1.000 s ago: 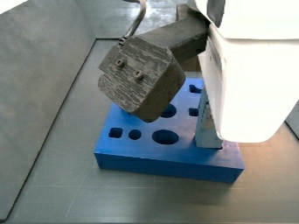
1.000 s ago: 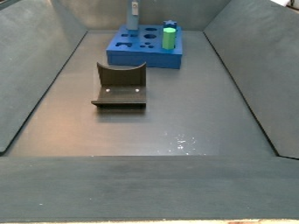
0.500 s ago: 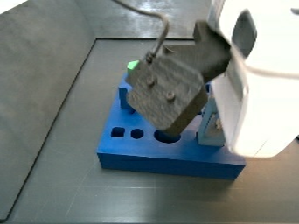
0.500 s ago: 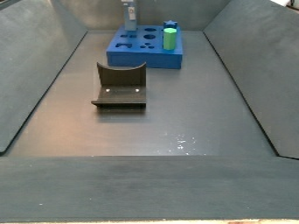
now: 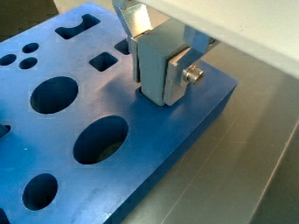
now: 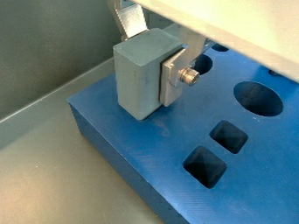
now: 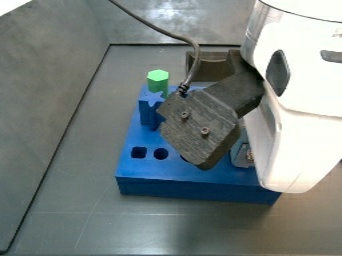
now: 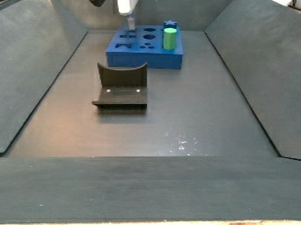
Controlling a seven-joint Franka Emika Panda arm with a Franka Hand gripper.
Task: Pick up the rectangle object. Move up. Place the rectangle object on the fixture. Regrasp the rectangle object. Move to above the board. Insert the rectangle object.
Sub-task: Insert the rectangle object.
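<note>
The board (image 8: pixel 146 49) is lying at the far end of the dark tabletop (image 8: pixel 177 123) in a side view, a thick bright blue slab with round and square cutouts in its top; both wrist views are showing it close, with the gripper hanging over a corner region near its edge. The fixture (image 8: pixel 121 88) is sitting well apart from the board, nearer the camera, and is carrying nothing. A green peg (image 8: pixel 170 38) is standing upright in the board, with a dark blue star-shaped peg (image 8: pixel 172 24) just behind it.

The gripper (image 6: pixel 149 74) is holding the rectangle object (image 6: pixel 138 72) upright, the jaws clenched on its upper part: a silver finger (image 6: pixel 176 68) with a screw is pressing flat against 1 broad face. The lower end of the block is meeting the board's top in both wrist views; whether it is already entering a cutout or only resting on the surface cannot be told. The task appears to be at the insertion step.

The block looks stiff, plain-faced and smooth, probably light, so it should not bend or crush under the grasp, though its smooth faces could slip or tilt if the end catches on a cutout rim. Gripping across the 2 broad flat faces, high on the block, seems sensible, since it is leaving the lower length free to go down into the hole.
</note>
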